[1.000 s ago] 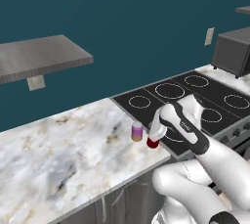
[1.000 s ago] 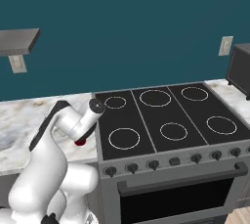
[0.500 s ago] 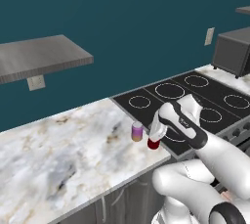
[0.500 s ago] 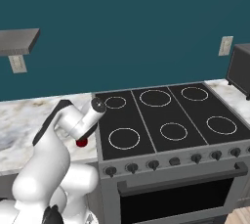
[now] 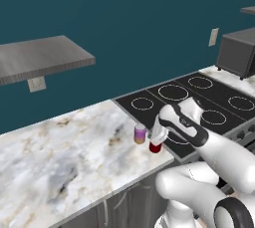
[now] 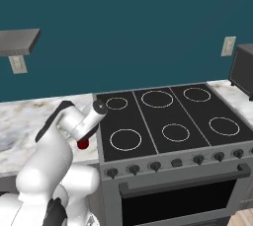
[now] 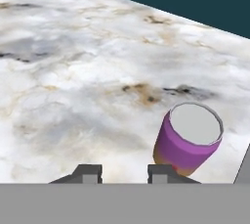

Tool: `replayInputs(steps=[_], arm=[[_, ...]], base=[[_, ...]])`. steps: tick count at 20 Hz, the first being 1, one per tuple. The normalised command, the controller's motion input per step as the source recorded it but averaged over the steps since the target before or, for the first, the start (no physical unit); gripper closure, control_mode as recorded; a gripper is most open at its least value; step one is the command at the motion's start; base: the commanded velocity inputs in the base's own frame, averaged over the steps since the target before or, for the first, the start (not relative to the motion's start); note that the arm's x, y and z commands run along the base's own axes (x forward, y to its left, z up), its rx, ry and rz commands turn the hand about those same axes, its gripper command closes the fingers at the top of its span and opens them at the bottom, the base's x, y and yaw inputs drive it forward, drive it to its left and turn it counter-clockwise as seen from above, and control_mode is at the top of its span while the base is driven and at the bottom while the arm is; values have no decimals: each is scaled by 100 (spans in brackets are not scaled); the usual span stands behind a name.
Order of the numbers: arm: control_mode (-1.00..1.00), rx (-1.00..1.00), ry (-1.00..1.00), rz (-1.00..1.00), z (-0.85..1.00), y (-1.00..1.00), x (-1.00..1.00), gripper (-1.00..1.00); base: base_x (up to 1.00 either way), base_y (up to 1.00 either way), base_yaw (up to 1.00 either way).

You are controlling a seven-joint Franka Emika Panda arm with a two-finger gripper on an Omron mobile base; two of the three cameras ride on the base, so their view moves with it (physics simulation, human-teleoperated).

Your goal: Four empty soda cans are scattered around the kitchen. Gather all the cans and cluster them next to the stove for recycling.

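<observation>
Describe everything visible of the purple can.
The purple can is a small upright cylinder with a magenta-purple body, an orange tinge near its base and a flat silver top. It stands on the marble counter close to the stove's left edge, beside the red can, apart from it. The gripper is not touching it.

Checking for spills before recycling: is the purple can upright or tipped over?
Upright. The purple can stands on its base on the marble counter beside the stove, its silver top facing up.
</observation>
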Motion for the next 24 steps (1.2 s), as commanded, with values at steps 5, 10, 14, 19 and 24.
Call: replayInputs(steps=[5,10,14,19,24], arm=[[-100,0,-3,0,-37,8,0,100],[-100,0,-4,0,-28,1,0,100],[-100,0,-1,0,-4,0,0,100],[-100,0,0,-3,33,8,0,100],[-100,0,0,-6,85,16,-4,100]], base=[[0,0,0],[0,0,0],[0,0,0],[0,0,0],[0,0,0]])
